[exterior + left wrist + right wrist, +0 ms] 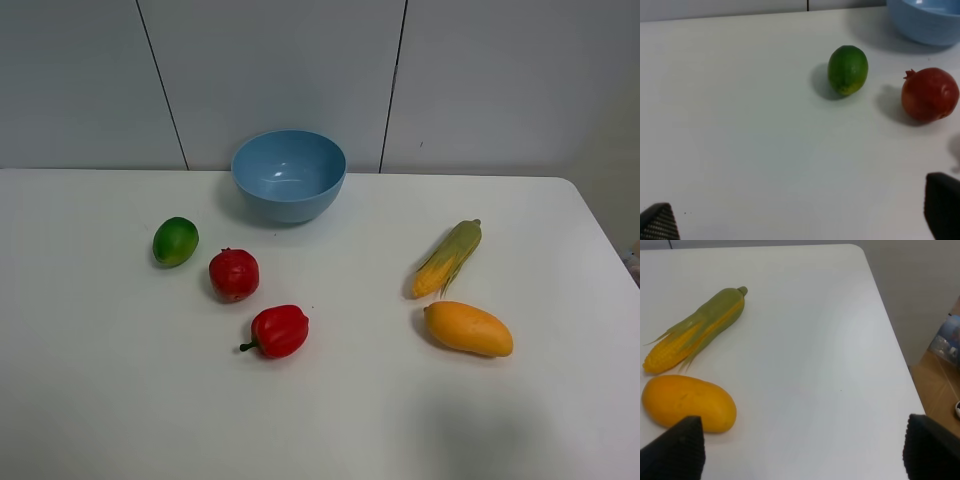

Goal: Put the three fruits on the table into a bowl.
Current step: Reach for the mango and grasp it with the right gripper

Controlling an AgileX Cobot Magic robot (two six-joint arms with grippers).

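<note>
A light-blue bowl [290,205] stands at the back middle of the white table; its wall [925,22] also shows in the left wrist view. A green lime [175,241] [847,70] and a dark-red pomegranate [234,274] [930,94] lie front-left of the bowl. On the right lies an orange-yellow mango [468,328] [689,402]. My left gripper [800,215] is open and empty, short of the lime and pomegranate. My right gripper [805,450] is open with bare table between its fingers, and one fingertip [677,447] is close to the mango. Neither arm shows in the exterior high view.
A red bell pepper [279,331] lies in front of the pomegranate. A corn cob in green husk [449,257] [695,330] lies just behind the mango. The table's right edge [895,350] runs close to the right gripper, with the floor beyond it.
</note>
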